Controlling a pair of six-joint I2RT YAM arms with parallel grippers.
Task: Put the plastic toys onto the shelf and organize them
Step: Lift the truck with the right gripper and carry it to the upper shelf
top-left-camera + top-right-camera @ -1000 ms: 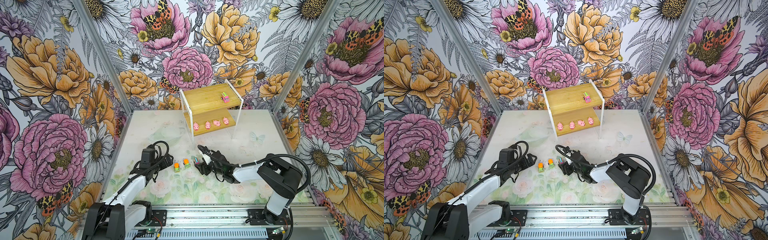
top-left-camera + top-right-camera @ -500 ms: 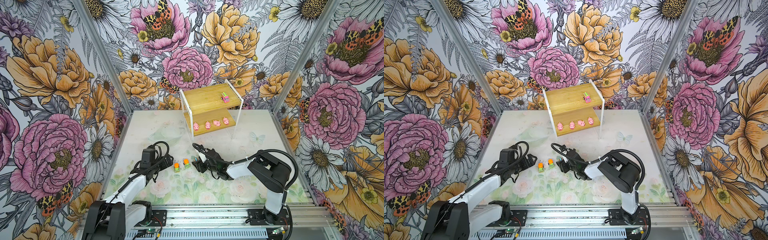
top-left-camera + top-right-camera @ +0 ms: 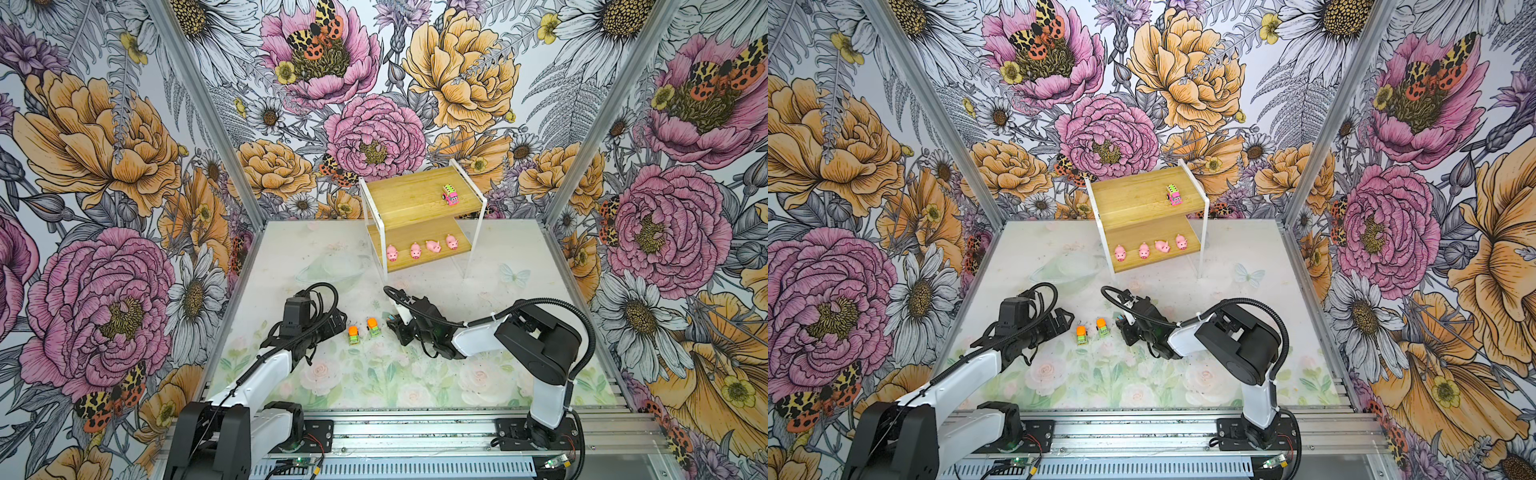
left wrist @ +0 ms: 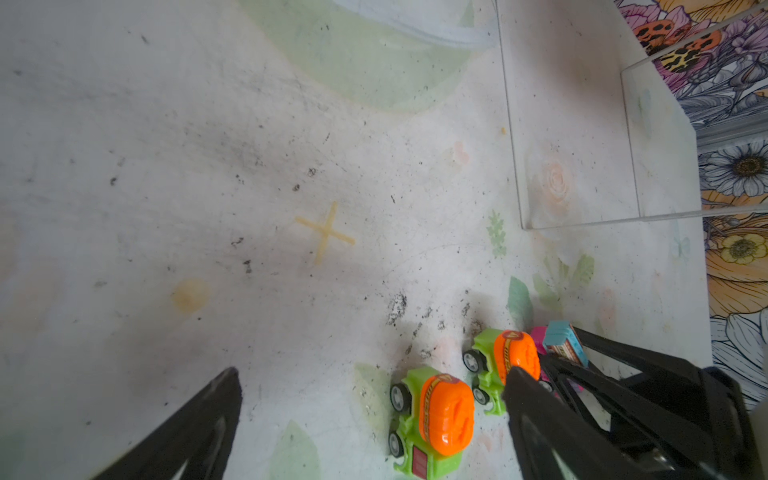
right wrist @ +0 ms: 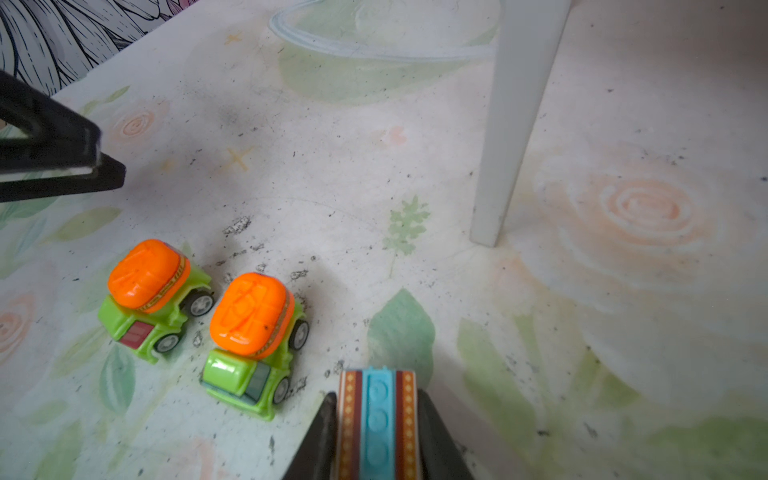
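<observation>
The right gripper (image 5: 376,401) is clamped on a glossy blue-roofed pink truck (image 5: 376,419) near the middle of the scuffed, speckled floral mat (image 5: 582,124). The right wrist view shows its studded roof and diamond-patterned stripes; both top views nearly hide it. Just left stand two orange-domed green trucks (image 5: 149,286) (image 5: 249,324). The left gripper (image 4: 370,386) hovers beside them, jaws apart. On the far bamboo-board shelf (image 3: 407,195), four rounded pink pigs (image 3: 415,250) line the lower board, and a green-topped pink truck (image 3: 449,195) stands on the upper.
</observation>
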